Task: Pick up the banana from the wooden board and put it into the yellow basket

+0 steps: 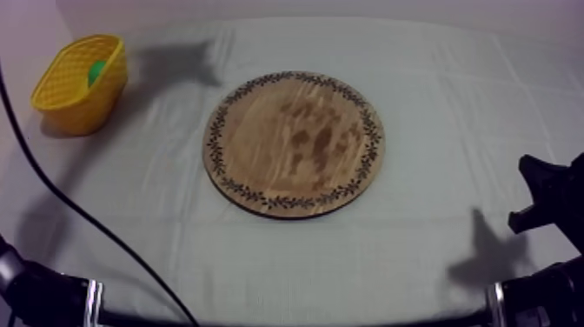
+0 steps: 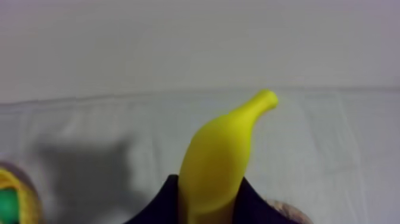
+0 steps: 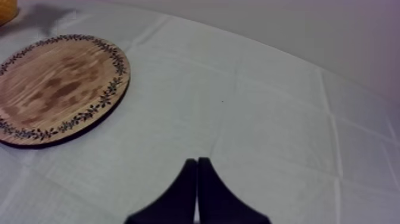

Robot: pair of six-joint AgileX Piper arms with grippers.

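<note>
Basket (image 1: 82, 109) sits at the far left of the table (image 1: 434, 252), with something green (image 1: 96, 73) already inside; can't tell what it is.

Left end effector (image 2: 208, 182) is clamped on the banana (image 2: 229, 143). It grips near one end, and most of the fruit, stem included, sticks out past the fingers (image 2: 163, 199). The banana is in the air, off the board. The left wrist view has the basket rim close by but off to one side, so I judge it's not over the opening yet.

Board (image 1: 294, 143) at mid-table is bare.

Right end effector (image 3: 197, 162) is closed on nothing, parked low at the right, well apart from the board.

Risks from here:
- End grip plus long overhang: the banana could pivot or slide in the fingers if the arm swings fast.
- Releasing before it's centred: it lands on the cloth or bounces off the rim.
- The basket looks light, so the stem or a finger catching the wall could shove or tip it.
- The green item takes up room, so the banana may rest on it and roll out.
- A high drop makes a bounce-out more likely.
</note>
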